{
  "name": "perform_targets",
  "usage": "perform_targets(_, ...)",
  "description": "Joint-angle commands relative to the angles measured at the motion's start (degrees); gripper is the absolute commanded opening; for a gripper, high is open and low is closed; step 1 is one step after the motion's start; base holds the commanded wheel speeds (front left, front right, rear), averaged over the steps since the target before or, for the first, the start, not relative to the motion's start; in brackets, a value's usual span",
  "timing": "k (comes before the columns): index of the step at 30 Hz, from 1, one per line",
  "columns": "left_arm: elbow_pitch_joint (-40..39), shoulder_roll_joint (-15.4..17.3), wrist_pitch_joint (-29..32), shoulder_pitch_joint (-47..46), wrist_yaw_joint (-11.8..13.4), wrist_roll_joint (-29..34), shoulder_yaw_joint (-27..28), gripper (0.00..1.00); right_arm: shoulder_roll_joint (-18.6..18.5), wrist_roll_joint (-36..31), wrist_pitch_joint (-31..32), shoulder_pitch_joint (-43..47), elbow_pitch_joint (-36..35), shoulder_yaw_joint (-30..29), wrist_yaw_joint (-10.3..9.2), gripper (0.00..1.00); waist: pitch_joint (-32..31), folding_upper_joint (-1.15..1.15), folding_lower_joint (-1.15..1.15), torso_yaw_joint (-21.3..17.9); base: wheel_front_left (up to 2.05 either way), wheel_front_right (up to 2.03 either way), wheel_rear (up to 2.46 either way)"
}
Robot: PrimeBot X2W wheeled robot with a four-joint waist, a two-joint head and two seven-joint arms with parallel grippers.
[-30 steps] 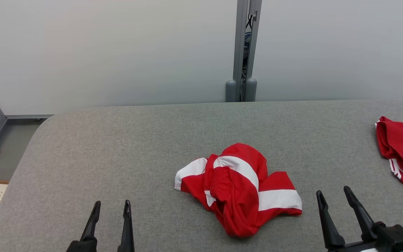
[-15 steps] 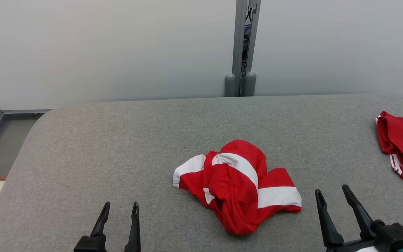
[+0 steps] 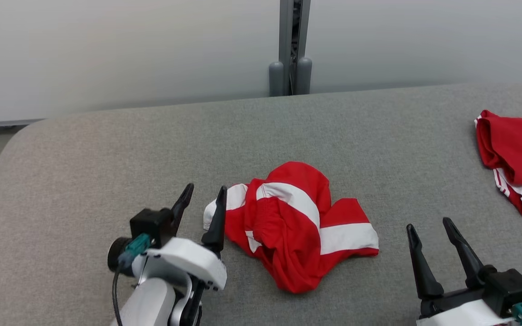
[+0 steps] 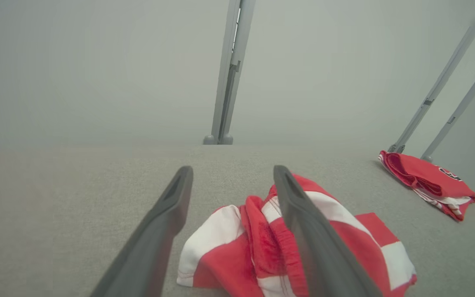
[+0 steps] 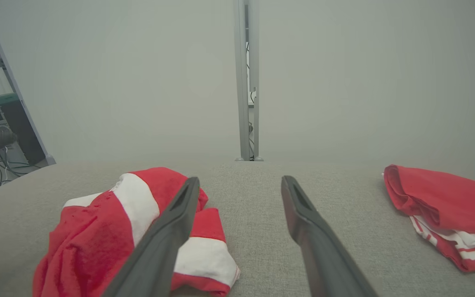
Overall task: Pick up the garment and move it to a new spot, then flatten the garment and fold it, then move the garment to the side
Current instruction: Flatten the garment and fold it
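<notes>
The garment (image 3: 292, 226) is a crumpled red piece with broad white bands, lying in the middle of the grey padded table (image 3: 107, 149). My left gripper (image 3: 205, 188) stands open at its left edge, the right finger over the white hem and the left finger over bare table. I cannot tell whether it touches the cloth. In the left wrist view the garment (image 4: 221, 239) lies under and between the open fingers of the left gripper (image 4: 233, 169). My right gripper (image 3: 428, 223) is open, apart from the garment, which lies to its left. In the right wrist view the garment (image 5: 97, 222) lies left of the right gripper (image 5: 241, 179).
A second red garment (image 3: 514, 154) with thin white stripes lies folded at the table's right edge, also in the left wrist view (image 4: 427, 181) and the right wrist view (image 5: 439, 202). A grey post (image 3: 290, 45) stands behind the table against a pale wall.
The head camera has tipped down and shifted. My left arm has come forward and to the right, bringing its open gripper up to the garment's left edge. The right gripper has hardly moved.
</notes>
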Motion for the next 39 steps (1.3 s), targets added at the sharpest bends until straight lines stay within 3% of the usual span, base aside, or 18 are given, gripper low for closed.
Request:
perform_targets(1, 0.74, 0.28, 0.36, -2.03, 0.34, -0.5, -0.66, 1.0, -0.38, 0.06, -0.01, -0.8, -0.06, -0.12, -0.02, 1.0, 2.01, 0.0, 0.0, -1.32, 0.0, 0.0, 0.0)
perform_targets(11, 10.36, 0.27, 7.4, -14.97, 3.73, -6.15, -9.65, 1.0, -1.07, 0.08, -0.02, -4.65, 0.17, 0.42, -0.02, 1.0, 6.58, 0.0, 0.0, -4.86, 0.0, 0.0, 0.0)
perform_targets(22, 16.33, 0.26, 12.19, -18.31, 9.05, -8.59, -16.21, 1.0, -0.97, 0.48, -0.02, -5.45, 0.13, 0.49, -0.02, 1.0, 7.73, 0.0, 0.0, -6.99, 0.0, 0.0, 0.0)
perform_targets(27, 17.93, 0.27, 12.93, -18.71, 10.0, -8.79, -17.44, 1.0, -0.99, 0.5, -0.02, -5.53, 0.09, 0.6, -0.02, 1.0, 7.98, 0.0, 0.0, -7.26, 0.0, 0.0, 0.0)
perform_targets(30, 18.25, 0.28, 13.12, -19.1, 9.21, -9.67, -18.25, 1.0, -0.99, 0.37, -0.02, -5.7, 0.14, 0.66, -0.02, 1.0, 8.13, 0.0, 0.0, -7.22, 0.0, 0.0, 0.0)
perform_targets(32, 18.03, 0.26, 12.29, -19.32, 8.39, -10.37, -19.21, 0.45, -0.96, 0.18, -0.02, -5.76, 0.27, 0.82, -0.02, 1.0, 8.01, 0.0, 0.0, -7.09, 0.0, 0.0, 0.0)
perform_targets(33, 17.76, 0.26, 11.69, -19.43, 8.13, -10.56, -19.48, 0.25, -0.96, 0.13, -0.02, -5.79, 0.31, 0.86, -0.02, 1.0, 7.91, 0.0, 0.0, -7.05, 0.0, 0.0, 0.0)
perform_targets(34, 17.58, 0.27, 11.15, -19.55, 8.12, -10.72, -19.69, 0.0, -0.97, 0.09, -0.02, -5.8, 0.38, 0.87, -0.02, 1.0, 7.8, 0.0, 0.0, -6.99, 0.0, 0.0, 0.0)
perform_targets(39, 17.74, 0.28, 9.35, -19.75, 8.66, -10.54, -21.01, 0.0, -1.19, 0.0, -0.02, -5.42, 0.67, 0.95, -0.02, 1.0, 6.84, 0.0, 0.0, -6.7, 0.0, 0.0, 0.0)
